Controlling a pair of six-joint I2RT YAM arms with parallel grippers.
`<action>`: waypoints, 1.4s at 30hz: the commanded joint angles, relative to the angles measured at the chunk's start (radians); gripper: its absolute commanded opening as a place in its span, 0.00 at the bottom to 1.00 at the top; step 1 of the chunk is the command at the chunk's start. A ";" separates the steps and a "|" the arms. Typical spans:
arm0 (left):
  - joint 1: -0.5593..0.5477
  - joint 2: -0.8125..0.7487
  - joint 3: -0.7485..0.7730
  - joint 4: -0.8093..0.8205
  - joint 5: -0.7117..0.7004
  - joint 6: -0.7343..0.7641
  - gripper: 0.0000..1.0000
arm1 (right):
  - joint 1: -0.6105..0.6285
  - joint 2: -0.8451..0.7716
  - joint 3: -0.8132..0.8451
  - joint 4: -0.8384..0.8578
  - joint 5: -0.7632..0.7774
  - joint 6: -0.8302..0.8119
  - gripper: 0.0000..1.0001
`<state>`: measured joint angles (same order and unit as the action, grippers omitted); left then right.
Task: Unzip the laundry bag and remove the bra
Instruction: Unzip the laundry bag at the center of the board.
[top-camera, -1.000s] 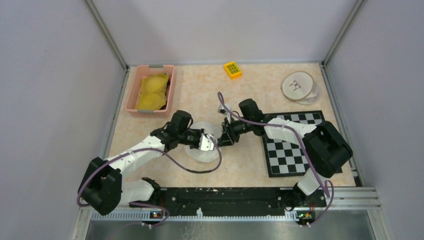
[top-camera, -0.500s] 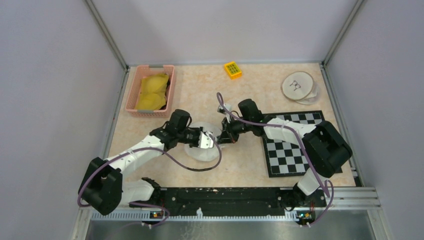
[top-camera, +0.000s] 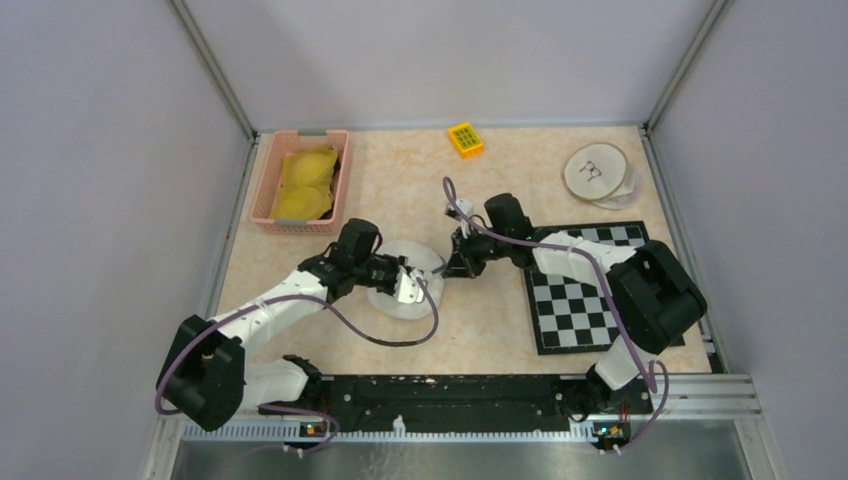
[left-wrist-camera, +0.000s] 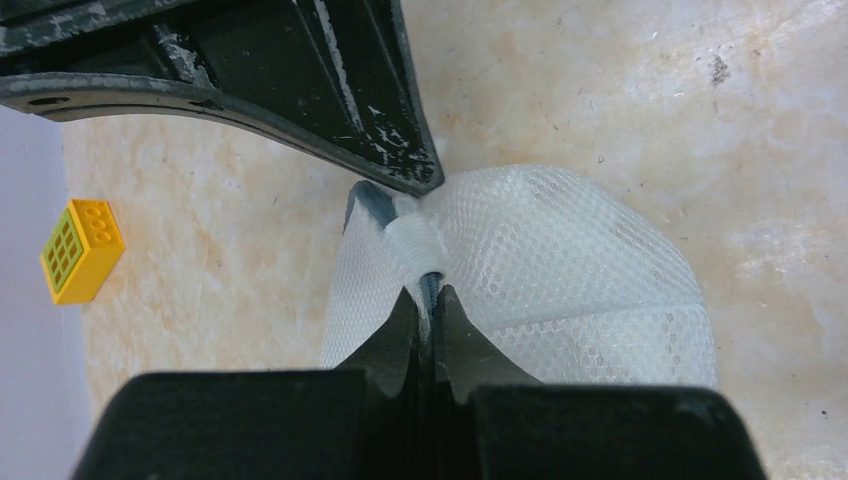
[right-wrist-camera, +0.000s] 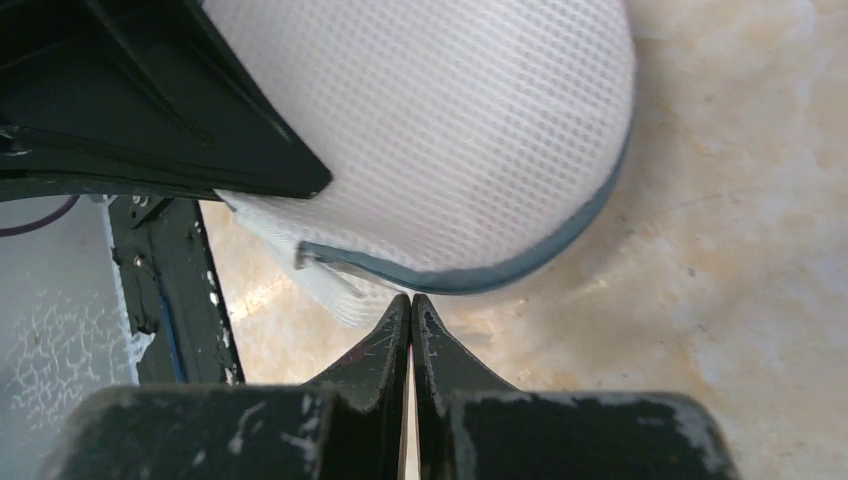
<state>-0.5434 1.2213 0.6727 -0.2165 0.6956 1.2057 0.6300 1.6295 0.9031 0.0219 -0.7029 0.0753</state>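
Now we see the left end effector (left-wrist-camera: 432, 300) pinched tight on the white mesh laundry bag (left-wrist-camera: 560, 260) at its zipper seam. The bag lies on the surface (top-camera: 480, 330) between the two arms. The right end effector (right-wrist-camera: 410, 300) is closed right at the bag's grey rim; whether it grips anything there, we can't tell.

Two robot arms are counted, a left arm (top-camera: 280, 303) and a right arm (top-camera: 570, 255). Two claws are counted too, a left claw (left-wrist-camera: 430, 300) and a right claw (right-wrist-camera: 411, 300). One white laundry bag (left-wrist-camera: 560, 260), one pink basket (top-camera: 262, 188), one yellow block (top-camera: 465, 139), one checkered board (top-camera: 580, 305) and two round discs (top-camera: 592, 168) (top-camera: 624, 190) are seen on one table (top-camera: 400, 180).
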 joint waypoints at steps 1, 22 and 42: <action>0.006 -0.023 0.003 -0.029 0.057 0.012 0.00 | -0.041 -0.037 -0.017 0.034 -0.001 0.000 0.00; 0.042 0.041 0.069 -0.046 0.104 -0.160 0.00 | -0.124 -0.097 0.009 -0.082 -0.180 -0.071 0.46; 0.069 0.083 0.113 -0.057 0.114 -0.232 0.00 | -0.231 -0.173 0.045 -0.108 -0.242 0.070 0.56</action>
<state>-0.4858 1.3010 0.7559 -0.2554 0.7753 0.9890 0.4664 1.4857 0.8856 -0.0483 -0.9257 0.1692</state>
